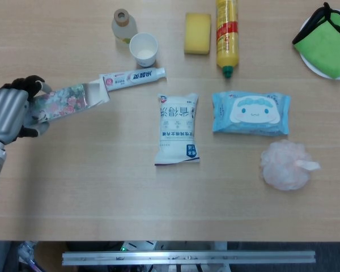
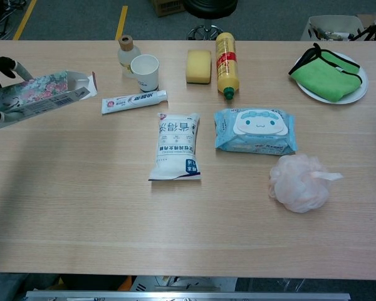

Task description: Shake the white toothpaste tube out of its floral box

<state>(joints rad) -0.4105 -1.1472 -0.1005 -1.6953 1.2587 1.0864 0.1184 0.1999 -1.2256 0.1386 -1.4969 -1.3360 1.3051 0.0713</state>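
left hand (image 1: 8,116) fingers grasp floral box (image 1: 68,102), cut off at frame edge | toothpaste tube (image 1: 133,77) lies out

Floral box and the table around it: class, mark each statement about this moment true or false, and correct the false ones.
1. The left robot hand holds the floral box. True.
2. The toothpaste tube is inside the box. False: it lies on the table, beside the box's open end.
3. The paper cup lies tipped over. False: it stands upright.
4. The green cloth rests on a white plate. True.
5. The right robot hand holds the sponge. False: no right hand is in view.
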